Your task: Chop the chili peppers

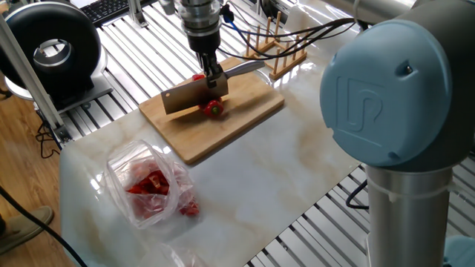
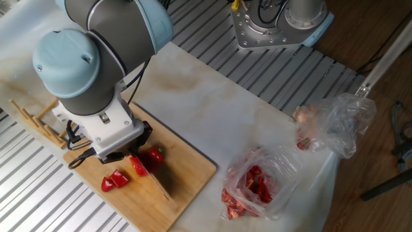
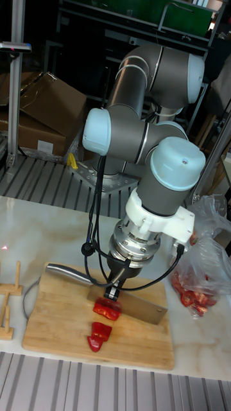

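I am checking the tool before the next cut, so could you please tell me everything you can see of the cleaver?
The cleaver has a broad rectangular grey metal blade and a plain metal handle. The gripper is shut on it where blade meets handle. It stands edge-down over the wooden cutting board, pressed into a red chili pepper, with cut red pieces lying on the board beside the blade.
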You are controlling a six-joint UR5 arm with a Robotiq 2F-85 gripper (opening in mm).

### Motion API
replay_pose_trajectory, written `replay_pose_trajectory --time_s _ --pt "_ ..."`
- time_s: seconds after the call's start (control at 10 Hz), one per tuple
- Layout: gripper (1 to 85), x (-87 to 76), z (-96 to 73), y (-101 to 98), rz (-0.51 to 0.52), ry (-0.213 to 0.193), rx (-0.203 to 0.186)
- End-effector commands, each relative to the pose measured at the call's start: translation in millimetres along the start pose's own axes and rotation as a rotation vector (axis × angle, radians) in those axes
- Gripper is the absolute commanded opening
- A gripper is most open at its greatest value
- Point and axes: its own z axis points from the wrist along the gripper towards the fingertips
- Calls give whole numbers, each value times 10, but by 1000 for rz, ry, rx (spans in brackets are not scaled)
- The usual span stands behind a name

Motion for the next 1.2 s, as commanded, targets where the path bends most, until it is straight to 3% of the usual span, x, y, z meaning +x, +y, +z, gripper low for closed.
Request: replay_pose_trajectory --time_s 0.0,0.3,0.5,0.6,0.8,1.1 --pt "13 -14 57 -21 2 -7 13" --pt "13 75 -45 -46 -23 -4 9" --pt "13 54 -79 -23 -22 -16 -1" --pt "13 -1 -46 -4 -14 -41 -2" --pt "13 -2 -45 -19 -23 -45 0" --pt "13 -151 -77 34 -51 -120 -14"
